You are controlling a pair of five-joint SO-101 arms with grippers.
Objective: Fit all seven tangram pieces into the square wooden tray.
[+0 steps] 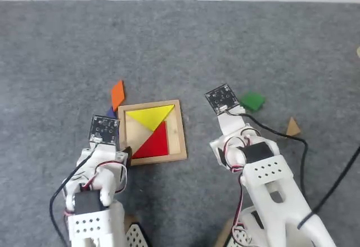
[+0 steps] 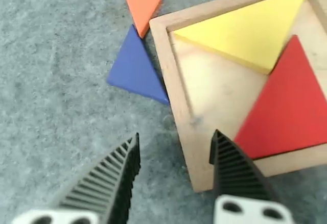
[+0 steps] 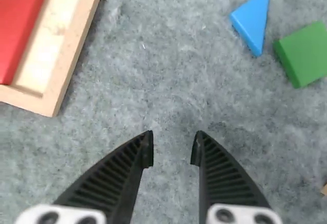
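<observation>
Looking down from above, the square wooden tray (image 1: 179,130) lies on the grey felted counter (image 1: 225,44). A yellow triangle (image 1: 148,116) and a red triangle (image 1: 156,142) are set inside it. An orange parallelogram (image 1: 117,94) lies just off the tray's far corner. A green square (image 1: 251,101) and a tan triangle (image 1: 292,127) sit apart, out by the right arm (image 1: 264,174).

From the left wrist, the left tool (image 2: 176,136) hovers with its jaws spread wide and nothing between them. The tray's near corner lies right by one fingertip. Ahead of the tool a dark blue triangle (image 2: 135,68) rests against the tray's outer wall, and the orange parallelogram is just beyond it.

From the right wrist, the right tool (image 3: 172,134) hangs over bare grey, jaws parted a moderate way and empty. Ahead of it lie a light blue triangle (image 3: 252,20) and the green square, close together. The tray's corner is off ahead on the other side.
</observation>
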